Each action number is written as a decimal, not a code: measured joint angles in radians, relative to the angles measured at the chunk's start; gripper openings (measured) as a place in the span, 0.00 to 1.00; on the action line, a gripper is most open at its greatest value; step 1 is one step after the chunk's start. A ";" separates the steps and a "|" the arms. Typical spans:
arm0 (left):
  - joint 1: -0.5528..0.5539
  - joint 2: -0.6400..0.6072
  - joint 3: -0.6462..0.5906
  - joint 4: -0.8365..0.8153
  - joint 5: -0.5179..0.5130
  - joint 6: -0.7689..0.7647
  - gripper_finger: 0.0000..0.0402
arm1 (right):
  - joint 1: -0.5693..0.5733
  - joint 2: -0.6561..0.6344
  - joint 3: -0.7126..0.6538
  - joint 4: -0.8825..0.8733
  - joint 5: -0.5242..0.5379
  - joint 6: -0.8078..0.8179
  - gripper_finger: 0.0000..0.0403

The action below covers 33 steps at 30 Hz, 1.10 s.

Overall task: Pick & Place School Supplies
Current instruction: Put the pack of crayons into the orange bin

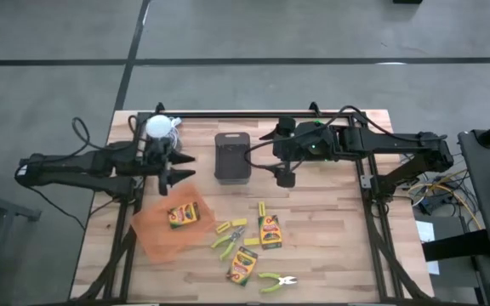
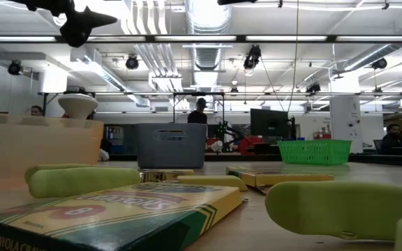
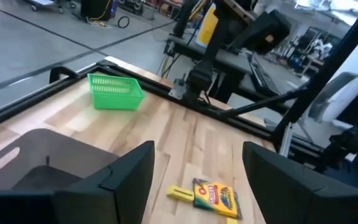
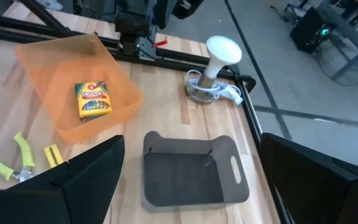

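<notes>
Beside orange tray (image 1: 156, 231): black tray (image 1: 232, 156), white-topped object (image 1: 158, 127) behind.

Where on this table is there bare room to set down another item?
Free: the wood right of the black tray, on the near side of the right arm, and the table's near-right corner. Crowded: between the orange tray and the crayon boxes, pliers and yellow sticks.

Ceiling strip lights (image 2: 208, 38) are blazing across the room in the low view, glaring a bit. The near crayon box (image 2: 110, 213) and the pale block (image 2: 340, 208) are blurring out up close, bkgd staying sharper. Overhead view is showing even, soft light w/ faint shadows on the table (image 1: 330, 238). Wrist views are looking bright, fingers (image 3: 129, 180) smearing dark at the edge.
</notes>
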 joint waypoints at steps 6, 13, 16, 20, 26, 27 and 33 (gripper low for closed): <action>0.000 0.003 -0.005 0.010 -0.069 0.000 0.62 | 0.000 0.000 0.000 0.000 0.000 0.024 0.92; 0.000 0.010 -0.011 0.013 -0.089 -0.010 0.62 | 0.000 0.000 0.000 0.000 0.000 0.020 0.92; 0.000 0.013 -0.011 0.012 -0.090 -0.008 0.62 | 0.000 0.000 0.000 0.001 0.000 0.020 0.92; 0.000 0.016 -0.012 0.012 -0.090 -0.004 0.62 | 0.000 0.000 0.000 0.002 -0.001 0.055 0.92; 0.000 0.020 -0.012 0.012 -0.090 -0.004 0.62 | 0.000 -0.006 0.001 -0.010 -0.003 0.229 0.92; 0.000 0.020 -0.012 0.012 -0.090 -0.004 0.62 | 0.001 -0.011 0.004 -0.027 -0.003 0.226 0.92; 0.000 0.021 -0.012 0.012 -0.090 -0.004 0.62 | 0.028 -0.029 0.009 -0.126 -0.049 0.261 0.92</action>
